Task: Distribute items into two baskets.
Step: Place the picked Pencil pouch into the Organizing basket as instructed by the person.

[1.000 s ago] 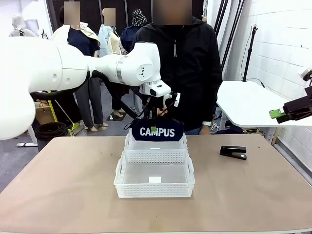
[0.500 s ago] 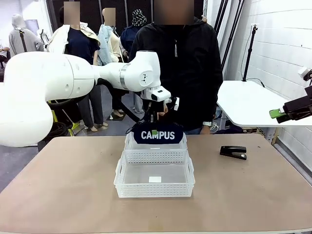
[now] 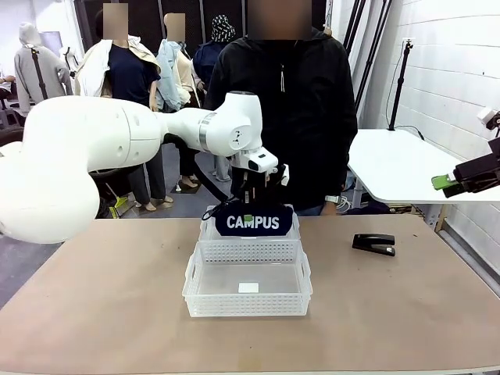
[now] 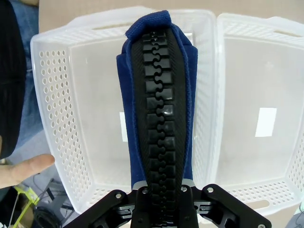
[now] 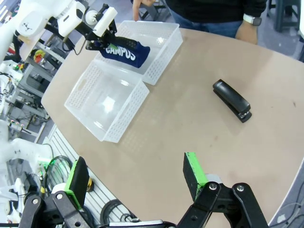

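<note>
Here, the left gripper (image 3: 248, 212) is seen clamped on the top edge of the navy "CAMPUS" pouch (image 3: 254, 221), right at the black zipper; in the left wrist view the left gripper (image 4: 164, 192) is pressed against both sides of the pouch (image 4: 159, 95), which hangs straight down from it. The pouch is held over the far basket (image 3: 250, 250), the one nearer the person (image 3: 289, 101), with its lower edge seen just above that basket's front rim. Whether the basket floor is touched cannot be told. The near basket (image 3: 248, 301) is set directly against the far one, long side to long side, and a small white label is seen on its floor.

The right gripper (image 5: 135, 175) is held with its green-padded jaws spread wide and nothing between them, well above the table (image 3: 94, 297) at the right side. The black stapler (image 3: 374, 244) is left lying flat on the tabletop to the right of the baskets, well apart from both; from the right wrist, the stapler (image 5: 231, 100) is seen closed. The person's hand (image 3: 329, 208) is kept at the table's far edge.
</note>
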